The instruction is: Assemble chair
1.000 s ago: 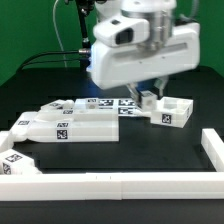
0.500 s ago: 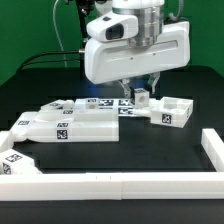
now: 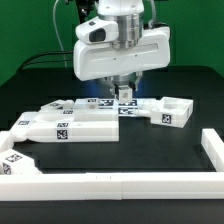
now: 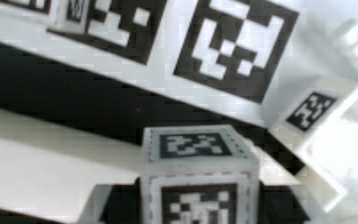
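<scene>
White glossy arm (image 3: 122, 12), cylindrical wrist with a darker band. Wide boxy white hand housing (image 3: 115, 58), rounded corners, far wider than the wrist. Grey camera module (image 3: 92, 32) on its side, dark lens. Black cables (image 3: 62, 22) behind. Short dark fingers (image 4: 108, 205) on gripper (image 3: 125, 92), blurred in wrist view. Faint bluish light under housing.

Exterior view. A matte black table (image 3: 150, 150) fills the foreground, bordered along its near and right edges by a plain white rail (image 3: 130, 186). Behind the far edge stands a flat green backdrop (image 3: 25, 30); a dark cable (image 3: 57, 30) hangs before it. Lighting is even.
</scene>
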`<state>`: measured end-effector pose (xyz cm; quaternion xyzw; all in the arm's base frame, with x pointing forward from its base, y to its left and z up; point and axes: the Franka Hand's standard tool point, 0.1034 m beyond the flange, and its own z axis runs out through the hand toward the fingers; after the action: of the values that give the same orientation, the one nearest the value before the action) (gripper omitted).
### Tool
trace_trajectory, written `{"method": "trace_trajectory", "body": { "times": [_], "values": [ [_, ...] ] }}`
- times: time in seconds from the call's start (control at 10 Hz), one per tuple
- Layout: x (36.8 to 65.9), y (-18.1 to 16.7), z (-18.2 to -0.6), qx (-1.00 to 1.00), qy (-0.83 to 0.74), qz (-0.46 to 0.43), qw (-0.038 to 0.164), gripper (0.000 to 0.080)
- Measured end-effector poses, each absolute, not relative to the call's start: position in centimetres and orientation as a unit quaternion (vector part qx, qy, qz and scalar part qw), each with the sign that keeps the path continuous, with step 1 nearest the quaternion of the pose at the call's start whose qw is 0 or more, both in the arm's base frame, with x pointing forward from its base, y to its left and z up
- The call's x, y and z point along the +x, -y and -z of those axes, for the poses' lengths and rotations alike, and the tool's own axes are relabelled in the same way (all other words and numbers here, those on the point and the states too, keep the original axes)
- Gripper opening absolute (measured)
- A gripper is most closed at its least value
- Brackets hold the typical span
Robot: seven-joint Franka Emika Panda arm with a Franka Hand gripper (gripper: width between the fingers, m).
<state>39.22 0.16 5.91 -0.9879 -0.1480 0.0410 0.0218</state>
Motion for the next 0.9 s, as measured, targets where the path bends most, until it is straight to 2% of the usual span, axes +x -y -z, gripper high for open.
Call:
{"method": "trace_trajectory", "body": {
  "times": [0.1, 0.2, 0.3, 0.4, 0.6, 0.9],
  "values": [
    [39.7, -0.8, -5.6, -0.990, 0.130, -0.043, 0.022, 0.0281],
    [42.2, -3.0, -4.7, -0.992, 0.116, -0.041, 0.025, 0.0281],
    [42.4, -2.4, -3.6, -0.990, 0.134, -0.027, 0.030, 0.0281],
    [40.9, -1.4, -2.9, -0.992, 0.121, -0.035, 0.030, 0.0281],
    [41.1, -1.4, -2.7, -0.991, 0.128, -0.031, 0.029, 0.0281],
    [40.5, -0.6, -3.7, -0.990, 0.136, -0.034, 0.030, 0.0281]
  ]
}}
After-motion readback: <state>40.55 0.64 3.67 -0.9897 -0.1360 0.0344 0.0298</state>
